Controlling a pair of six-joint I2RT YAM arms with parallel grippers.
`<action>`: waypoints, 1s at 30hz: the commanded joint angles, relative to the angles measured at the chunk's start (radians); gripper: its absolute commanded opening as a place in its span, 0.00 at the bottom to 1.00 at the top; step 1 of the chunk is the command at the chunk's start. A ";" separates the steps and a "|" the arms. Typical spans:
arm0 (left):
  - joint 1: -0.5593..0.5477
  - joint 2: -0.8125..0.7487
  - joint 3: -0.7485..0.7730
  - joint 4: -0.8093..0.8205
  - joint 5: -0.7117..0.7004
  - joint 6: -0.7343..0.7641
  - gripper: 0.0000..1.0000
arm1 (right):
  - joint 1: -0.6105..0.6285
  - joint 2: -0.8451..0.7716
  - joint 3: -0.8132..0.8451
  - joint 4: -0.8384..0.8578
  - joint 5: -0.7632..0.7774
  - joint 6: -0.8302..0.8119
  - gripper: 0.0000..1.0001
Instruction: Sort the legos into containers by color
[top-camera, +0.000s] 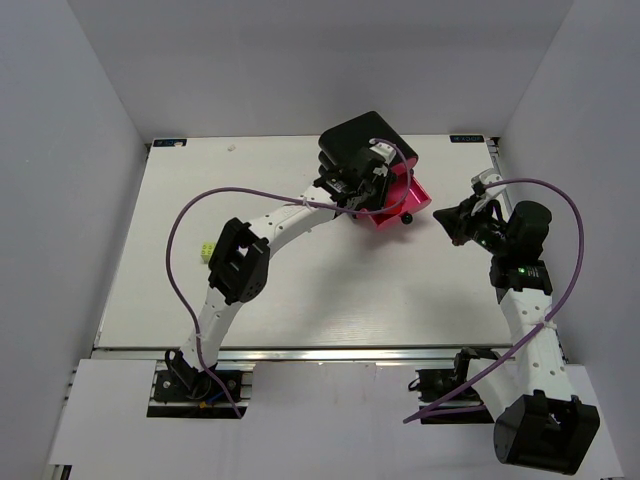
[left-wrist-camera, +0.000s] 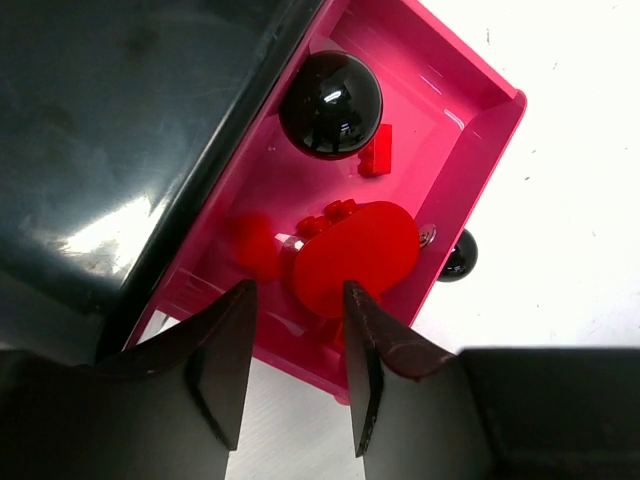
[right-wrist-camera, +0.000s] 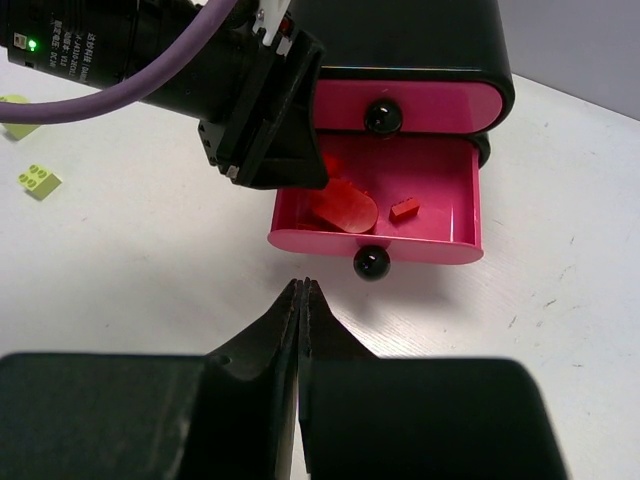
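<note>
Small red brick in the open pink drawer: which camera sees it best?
The left wrist view: it looks down into the open pink drawer and shows the small red brick big and uncovered. The right wrist view shows it too, but smaller. In the top view the left arm hides part of the drawer; no brick shows.

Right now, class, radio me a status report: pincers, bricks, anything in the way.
Left pincer open above the pulled-out pink drawer. Right pincer shut, empty, facing it. Red bricks in drawer; yellow-green bricks on table. Left pincer blocks drawer.
</note>
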 joint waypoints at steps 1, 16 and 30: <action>0.010 -0.051 0.037 -0.016 -0.020 0.004 0.50 | -0.006 -0.002 -0.002 0.043 -0.028 0.007 0.00; 0.024 -0.681 -0.550 0.142 0.175 0.033 0.00 | 0.009 0.113 0.025 0.017 0.148 0.045 0.00; 0.033 -1.507 -1.288 0.033 -0.314 0.168 0.80 | 0.186 0.614 0.292 -0.064 0.686 0.249 0.00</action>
